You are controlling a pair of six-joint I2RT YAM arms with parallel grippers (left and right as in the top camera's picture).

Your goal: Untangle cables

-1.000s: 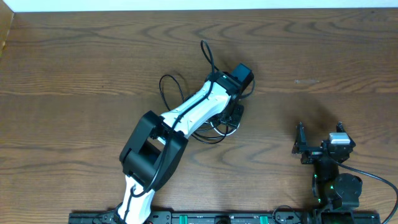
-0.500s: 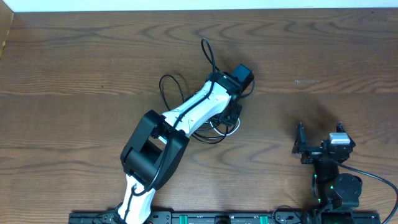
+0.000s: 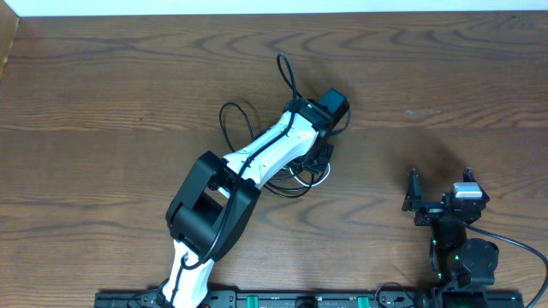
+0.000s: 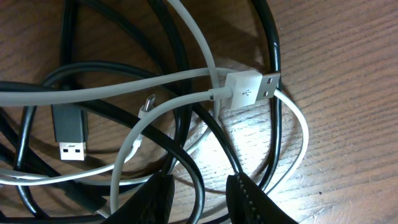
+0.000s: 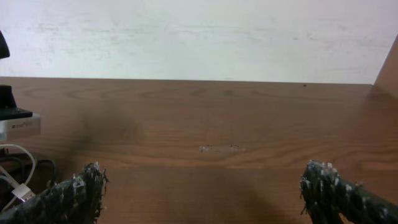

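Observation:
The cables lie in a tangled heap at the table's middle, mostly under my left arm. Black loops [image 3: 224, 115] stick out to the left and far side. In the left wrist view a white cable [image 4: 124, 87] with its white USB plug [image 4: 252, 88] crosses black cables [image 4: 273, 37]. A black USB plug [image 4: 68, 127] lies on the left. My left gripper [image 3: 318, 158] is down on the heap. Its jaws [image 4: 199, 183] are partly closed, with one black cable between them and a gap on each side. My right gripper [image 3: 440, 175] [image 5: 202, 186] rests open and empty to the right of the heap.
A black cord [image 3: 514, 239] runs from the right gripper's wrist at the front right. A black rail [image 3: 282, 301] lines the front edge. A white wall borders the table's far side [image 5: 199, 37]. Part of the heap's white cable [image 5: 12, 186] shows at the right wrist view's left edge.
The left gripper's fingers have drawn closer together over the heap. Neither arm has shifted, and the cables lie as before.

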